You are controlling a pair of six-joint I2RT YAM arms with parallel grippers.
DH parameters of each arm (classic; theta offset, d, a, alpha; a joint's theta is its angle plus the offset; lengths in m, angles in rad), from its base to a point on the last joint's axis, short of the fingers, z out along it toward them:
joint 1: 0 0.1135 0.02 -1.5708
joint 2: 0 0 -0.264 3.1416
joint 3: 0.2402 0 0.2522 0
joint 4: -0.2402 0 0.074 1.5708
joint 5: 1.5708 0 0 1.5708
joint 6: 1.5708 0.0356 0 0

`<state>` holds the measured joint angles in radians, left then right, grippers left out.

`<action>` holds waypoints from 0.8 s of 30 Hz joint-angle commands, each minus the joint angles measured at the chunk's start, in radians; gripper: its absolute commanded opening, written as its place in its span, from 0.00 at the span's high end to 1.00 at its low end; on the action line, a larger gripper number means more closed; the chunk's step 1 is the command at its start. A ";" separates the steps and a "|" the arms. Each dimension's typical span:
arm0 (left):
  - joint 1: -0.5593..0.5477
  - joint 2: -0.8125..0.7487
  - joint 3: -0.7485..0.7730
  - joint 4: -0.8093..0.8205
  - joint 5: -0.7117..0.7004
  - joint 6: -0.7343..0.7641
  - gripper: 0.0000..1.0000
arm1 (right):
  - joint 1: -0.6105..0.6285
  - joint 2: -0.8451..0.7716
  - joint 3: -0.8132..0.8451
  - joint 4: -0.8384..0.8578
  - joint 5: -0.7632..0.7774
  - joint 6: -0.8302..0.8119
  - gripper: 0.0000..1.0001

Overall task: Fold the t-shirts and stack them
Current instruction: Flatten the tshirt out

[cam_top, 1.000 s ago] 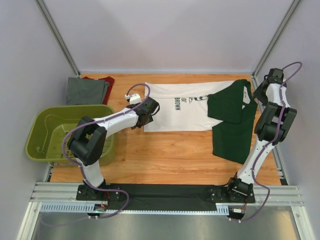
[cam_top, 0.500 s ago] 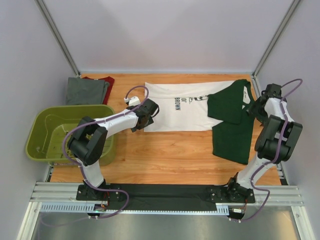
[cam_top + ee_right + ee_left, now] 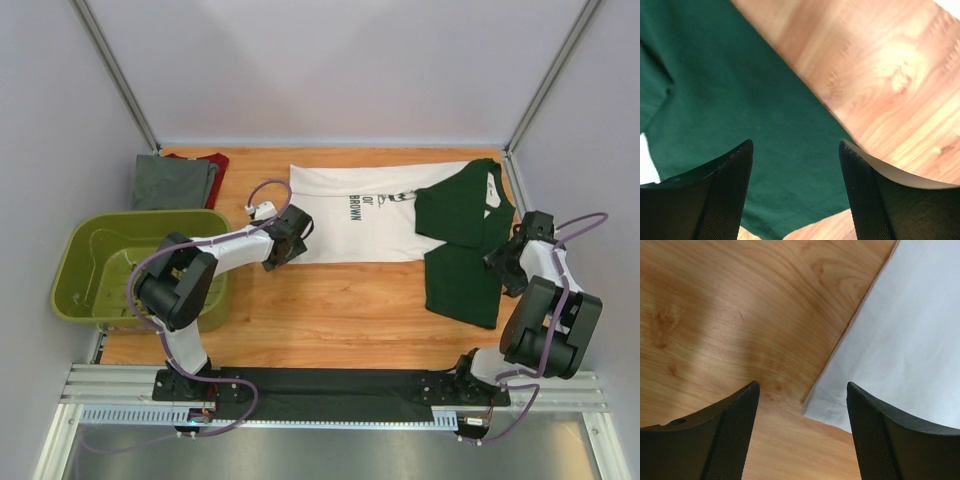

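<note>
Hovering over near-left corner of white shirt (image 3: 340, 215): left gripper (image 3: 801, 386), jaws wide apart, holding nothing. Right gripper (image 3: 795, 142) likewise spread wide and empty, above the right edge of that shirt's green part (image 3: 460, 255). Shirt lies flat on table (image 3: 330, 300), far centre, green part folded across its right end. Grey shirt (image 3: 172, 183) folded at far-left corner, atop red shirt (image 3: 214, 160), just beyond basket (image 3: 140, 217).
</note>
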<state>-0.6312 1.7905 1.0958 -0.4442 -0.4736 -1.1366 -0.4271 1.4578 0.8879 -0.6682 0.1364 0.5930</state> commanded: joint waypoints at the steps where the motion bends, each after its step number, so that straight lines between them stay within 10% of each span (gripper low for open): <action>1: 0.027 -0.029 -0.033 0.070 0.036 -0.005 0.23 | -0.012 -0.042 -0.026 0.012 0.006 0.050 0.30; 24: 0.027 -0.077 -0.122 0.073 0.082 -0.034 0.29 | -0.062 -0.062 -0.020 0.082 -0.021 0.024 0.39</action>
<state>-0.6006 1.7401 1.0111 -0.3634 -0.4274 -1.1416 -0.4812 1.4452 0.8864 -0.5896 0.1112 0.6060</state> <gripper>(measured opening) 0.723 0.611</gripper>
